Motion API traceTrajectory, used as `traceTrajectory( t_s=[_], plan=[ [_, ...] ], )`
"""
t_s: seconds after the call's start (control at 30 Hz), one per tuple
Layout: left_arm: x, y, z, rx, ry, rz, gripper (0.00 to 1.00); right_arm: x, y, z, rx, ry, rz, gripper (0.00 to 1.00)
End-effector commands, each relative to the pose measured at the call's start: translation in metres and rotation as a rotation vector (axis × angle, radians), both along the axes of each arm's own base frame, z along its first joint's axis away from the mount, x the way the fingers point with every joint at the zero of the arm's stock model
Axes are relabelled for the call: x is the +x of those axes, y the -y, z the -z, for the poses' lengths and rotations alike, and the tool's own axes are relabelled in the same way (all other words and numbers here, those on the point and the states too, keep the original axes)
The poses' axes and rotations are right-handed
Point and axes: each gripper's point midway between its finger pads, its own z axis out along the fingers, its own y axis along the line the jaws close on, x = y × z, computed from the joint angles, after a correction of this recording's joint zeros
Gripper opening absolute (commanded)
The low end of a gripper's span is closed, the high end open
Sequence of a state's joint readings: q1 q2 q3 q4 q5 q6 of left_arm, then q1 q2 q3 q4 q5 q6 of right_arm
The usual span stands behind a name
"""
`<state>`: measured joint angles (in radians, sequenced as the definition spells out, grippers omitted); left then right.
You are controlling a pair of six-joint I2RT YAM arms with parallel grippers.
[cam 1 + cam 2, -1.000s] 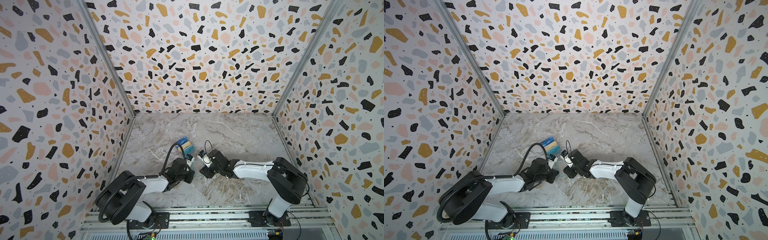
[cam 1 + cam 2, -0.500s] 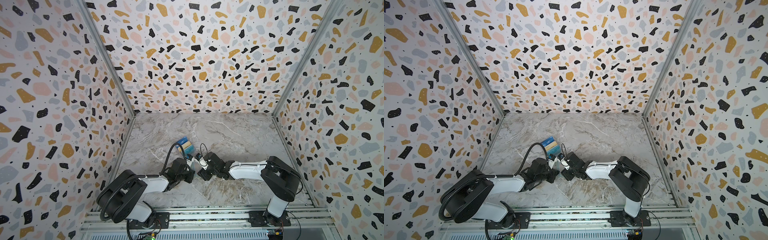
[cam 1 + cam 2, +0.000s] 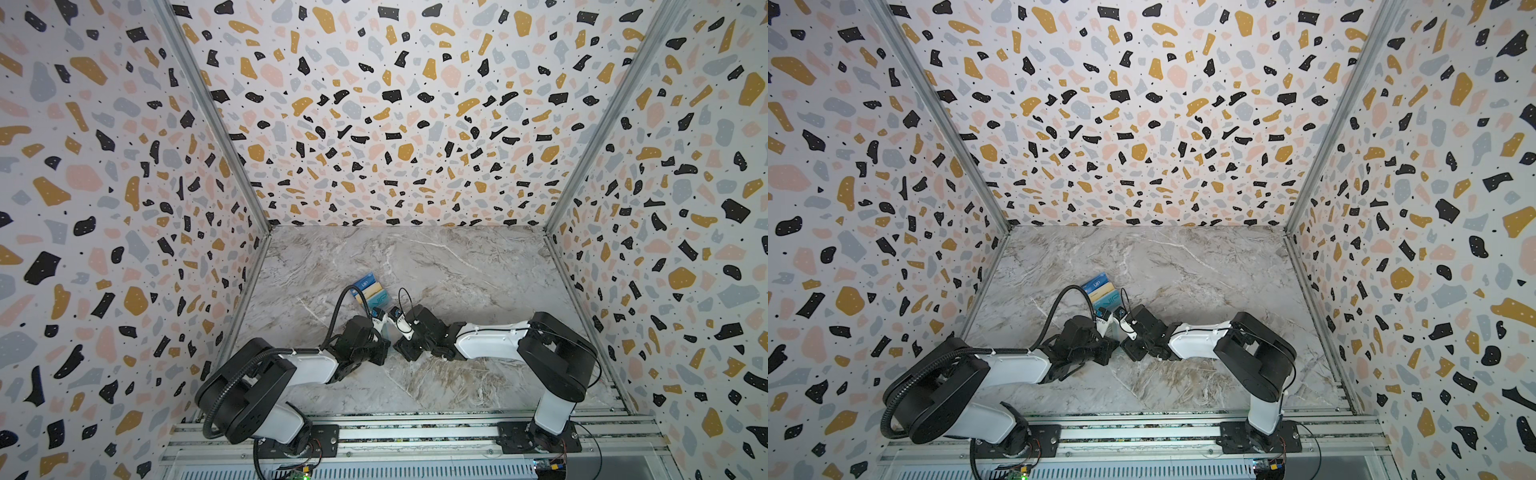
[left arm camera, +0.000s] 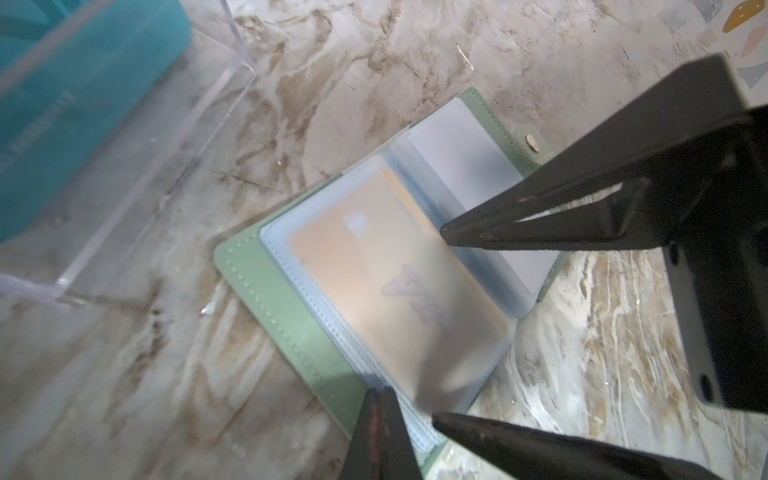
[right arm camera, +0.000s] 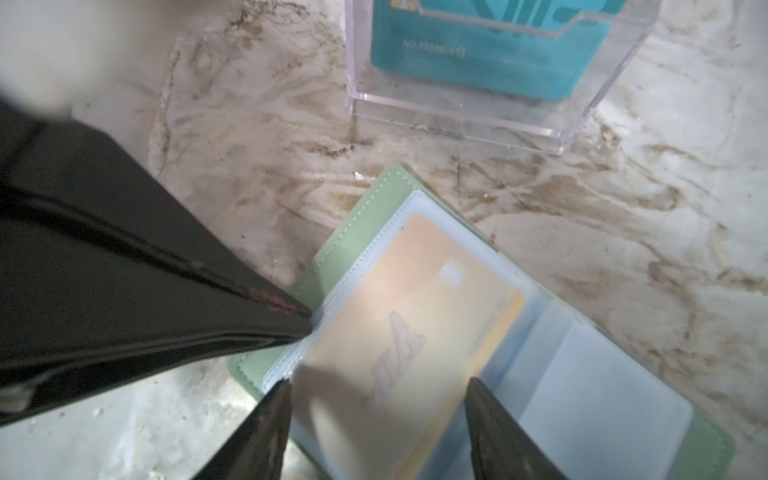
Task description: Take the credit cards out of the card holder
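Nearest the robot's base, the left claw (image 4: 380, 409) had its jaws pressed together. Its tip was set down on the corner of the card holder (image 5: 353, 237), where the stitched plastic edges met the green cover. It looked like a hold-down rather than a grip on anything. Facing it, the right claw (image 5: 378, 384) stood with its jaws apart, one finger on each side of the tan-gold card (image 5: 415, 299). Whether either finger touched the plastic could not be told.

The card holder lay open and flat on the counter (image 5: 249, 133) between the two claws. The tan-gold card sat inside a frosted pocket on the leaf that the left claw pinned. On the opposite leaf the sleeve (image 5: 602, 399) looked empty.

The step in hand seemed to be drawing that card out. A brighter gold strip toward the fold suggested the card's edge lay bare there. The right claw would do best to close on that edge alone, not on the pocket with it, and then pull low and flat along the pocket's mouth. The left claw's pressure would matter, since otherwise the light holder would likely slide or lift with the card. Thin, slick plastic could also slip from a shallow pinch.

Just beyond the holder, and apart from it, stood a clear stand (image 5: 573, 124) with a teal card (image 5: 478, 70) in its front tier. In a top view a blue card (image 3: 364, 284) showed at its back.
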<state>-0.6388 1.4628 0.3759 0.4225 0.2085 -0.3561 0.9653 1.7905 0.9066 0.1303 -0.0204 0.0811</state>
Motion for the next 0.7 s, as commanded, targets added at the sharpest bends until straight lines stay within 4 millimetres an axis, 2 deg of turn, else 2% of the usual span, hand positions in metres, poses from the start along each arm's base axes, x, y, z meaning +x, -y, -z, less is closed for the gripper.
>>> traceTrajectory(
  t_s=[0.0,0.17,0.43,0.57,0.67],
  plan=[
    [-0.015,-0.007,0.020,0.050,-0.049,0.028,0.00,-0.001,-0.010,0.002,-0.006,0.006,-0.019,0.66],
    [-0.017,-0.009,0.023,0.049,-0.055,0.020,0.00,0.002,-0.001,0.011,-0.039,0.010,0.020,0.63],
    [-0.017,-0.010,0.026,0.055,-0.064,0.015,0.00,0.006,0.011,0.018,-0.066,0.009,0.077,0.51],
    [-0.017,-0.010,0.027,0.058,-0.068,0.013,0.00,0.010,0.014,0.016,-0.062,0.006,0.096,0.48],
    [-0.017,-0.010,0.028,0.061,-0.070,0.012,0.00,0.009,0.013,0.007,-0.048,0.012,0.083,0.50]
  ],
)
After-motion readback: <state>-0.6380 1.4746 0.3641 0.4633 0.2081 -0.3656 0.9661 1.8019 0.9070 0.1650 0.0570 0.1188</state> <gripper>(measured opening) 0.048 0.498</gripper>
